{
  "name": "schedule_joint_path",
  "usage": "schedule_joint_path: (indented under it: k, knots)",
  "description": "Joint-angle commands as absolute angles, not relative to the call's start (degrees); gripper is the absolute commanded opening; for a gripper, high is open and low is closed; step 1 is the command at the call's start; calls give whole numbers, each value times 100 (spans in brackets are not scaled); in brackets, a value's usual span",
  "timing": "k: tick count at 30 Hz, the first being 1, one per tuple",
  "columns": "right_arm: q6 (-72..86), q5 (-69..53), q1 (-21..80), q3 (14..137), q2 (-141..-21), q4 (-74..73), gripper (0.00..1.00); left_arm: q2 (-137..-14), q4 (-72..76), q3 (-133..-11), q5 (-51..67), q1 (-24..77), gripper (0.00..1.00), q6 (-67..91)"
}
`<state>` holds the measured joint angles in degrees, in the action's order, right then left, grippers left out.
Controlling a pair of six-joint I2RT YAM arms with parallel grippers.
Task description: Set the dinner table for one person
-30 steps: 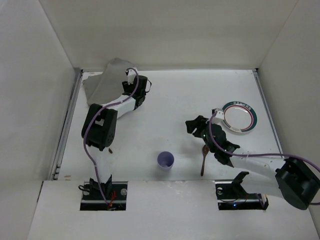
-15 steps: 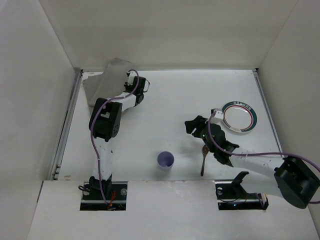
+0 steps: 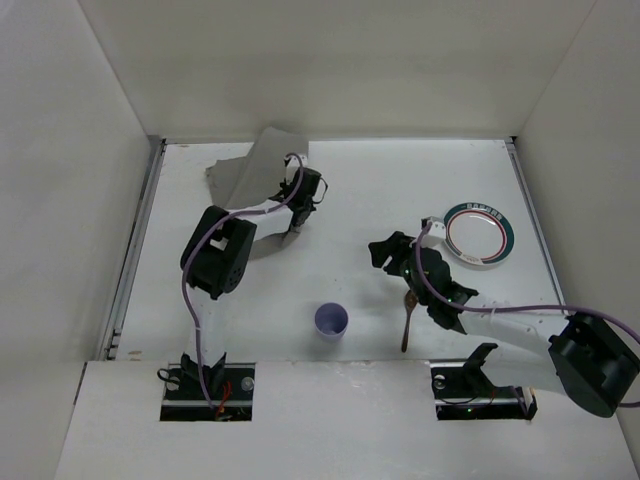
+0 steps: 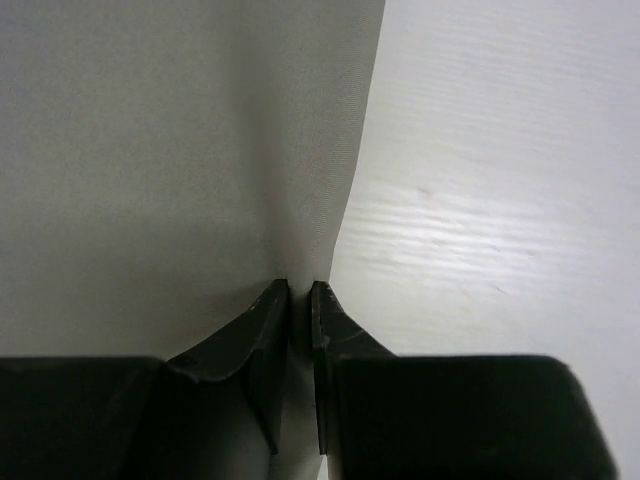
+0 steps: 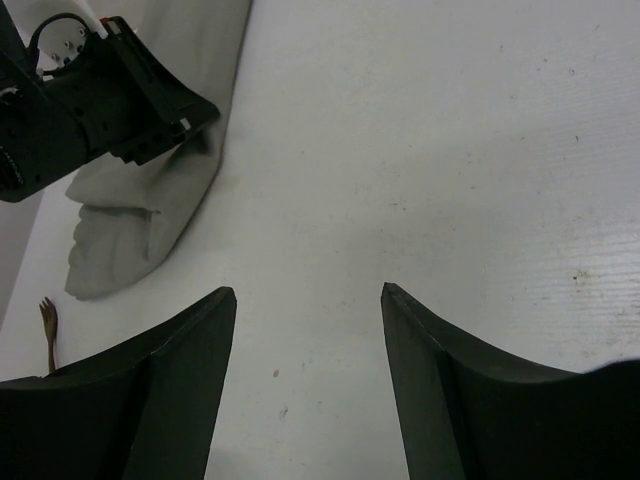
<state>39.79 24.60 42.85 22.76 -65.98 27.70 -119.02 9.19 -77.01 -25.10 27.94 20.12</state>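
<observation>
White walls [image 3: 330,60] enclose a white counter [image 3: 380,180], which fills the whole floor of the enclosure and has thin metal rails [image 3: 133,250] along its left and right sides.

Left end effector [image 4: 300,288]: the fingers are pinched together on the edge of a grey cloth placemat [image 4: 150,150], and the left wrist view shows the fabric caught between the two tips. From above, this end effector is over the far left part of the counter. The cloth is bunched and partly raised off the surface, extending from the grip toward the far left corner.

Right end effector [image 5: 308,292]: the fingers are spread wide with nothing between them and bare counter below. From above, it sits right of centre and points left, toward the placemat, well apart from it.

A brown spoon [image 3: 407,320] lies just beside the right arm on its near side, handle toward the near edge. A purple cup [image 3: 331,320] stands upright to the left of the spoon, close to the near edge and apart from both end effectors. A round plate [image 3: 479,233] with a teal rim lies to the right of the right end effector, near the right rail.

In the right wrist view, a small brown forked tip [image 5: 47,322] shows at the left edge, beside the cloth. Too little of it is in view to identify it.
</observation>
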Motion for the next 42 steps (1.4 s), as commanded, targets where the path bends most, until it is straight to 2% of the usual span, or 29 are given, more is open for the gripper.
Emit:
schedule_joint_path:
  k: [1, 4, 8, 13, 18, 25, 32, 38, 40, 42]
  knots:
    - [3894, 2496, 4346, 2443, -6487, 3103, 66, -11382, 1108, -7550, -2004, 3115, 8, 2338]
    - [3876, 2531, 4346, 2443, -6539, 3103, 66, -11119, 1072, -7436, -2021, 3186, 23, 2749]
    - [3876, 2514, 4381, 2478, -6583, 3103, 67, -10391, 1089, -7068, -2109, 3133, 38, 3137]
    - [3876, 2496, 4399, 2470, -6609, 3103, 67, -9213, 1388, -5751, -2741, 2835, 47, 3988]
    - [3850, 2470, 4399, 2505, -6635, 3103, 68, -8491, 2135, -4388, -2489, 2010, 51, 4956]
    - [3762, 2250, 4425, 2645, -6899, 3085, 70, -8656, 2461, -4060, -1881, 1112, 51, 5352]
    - [3718, 2241, 4487, 2707, -6996, 3059, 71, -9386, 2540, -4535, -1591, 822, 49, 5274]
    - [3700, 2215, 4513, 2716, -6970, 3050, 71, -9729, 2566, -4711, -1643, 707, 38, 5203]
    - [3700, 2215, 4513, 2716, -6978, 3059, 71, -9729, 2619, -4728, -1670, 716, 30, 5160]
    - [3700, 2215, 4513, 2725, -6996, 3050, 71, -9677, 2628, -4790, -1670, 751, 17, 5054]
